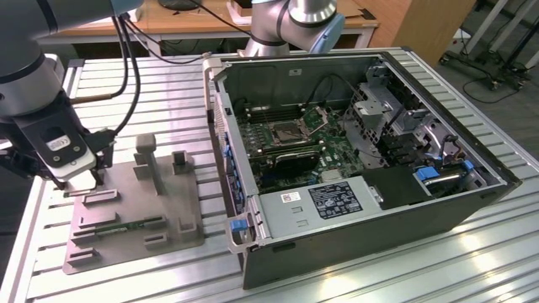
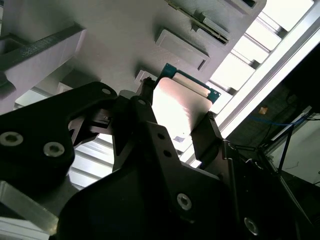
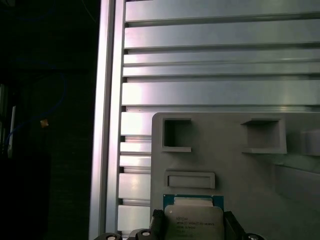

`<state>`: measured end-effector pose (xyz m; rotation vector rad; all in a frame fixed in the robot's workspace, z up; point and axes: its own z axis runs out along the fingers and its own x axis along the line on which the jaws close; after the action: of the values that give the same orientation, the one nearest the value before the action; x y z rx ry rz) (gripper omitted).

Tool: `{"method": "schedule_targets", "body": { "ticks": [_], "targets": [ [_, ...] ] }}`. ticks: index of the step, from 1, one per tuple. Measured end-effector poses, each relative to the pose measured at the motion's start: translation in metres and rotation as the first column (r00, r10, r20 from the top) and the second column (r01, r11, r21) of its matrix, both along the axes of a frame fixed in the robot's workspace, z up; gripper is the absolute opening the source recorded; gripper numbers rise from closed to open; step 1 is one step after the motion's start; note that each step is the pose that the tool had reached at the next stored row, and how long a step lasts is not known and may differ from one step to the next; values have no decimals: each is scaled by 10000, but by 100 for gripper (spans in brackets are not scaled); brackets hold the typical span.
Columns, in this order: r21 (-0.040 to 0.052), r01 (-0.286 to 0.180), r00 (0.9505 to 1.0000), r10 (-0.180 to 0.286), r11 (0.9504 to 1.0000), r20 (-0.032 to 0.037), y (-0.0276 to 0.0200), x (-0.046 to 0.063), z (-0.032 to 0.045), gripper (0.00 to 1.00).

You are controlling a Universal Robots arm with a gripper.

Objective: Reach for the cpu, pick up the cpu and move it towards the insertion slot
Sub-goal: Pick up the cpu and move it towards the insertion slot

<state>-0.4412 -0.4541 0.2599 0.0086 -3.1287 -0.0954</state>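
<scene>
Silvery metal shows between the jaws: the cpu [image 2: 180,107] is clamped by two opposite edges, jaws closed to its width, close over the grey tray [image 3: 230,165]; whether it touches the tray I cannot tell. I judge the pick-up in hand, grip made. The insertion slot [image 1: 284,132] lies well apart from the jaws, inside the open computer case [image 1: 354,246]. Moving off calls for a level lift clear of the tray's ribs. Print on the cpu's lid is too faint to read.

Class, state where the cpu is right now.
The cpu is clamped in the end effector at the grey tray, on the exterior view's left, away from the open case.
</scene>
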Motion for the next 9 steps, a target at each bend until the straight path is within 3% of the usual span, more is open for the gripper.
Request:
{"method": "schedule_targets", "body": {
  "ticks": [9],
  "targets": [
    [-1, 0, 10000, 0, 10000, -1, 0, 1, 39, 55]
  ]
}}
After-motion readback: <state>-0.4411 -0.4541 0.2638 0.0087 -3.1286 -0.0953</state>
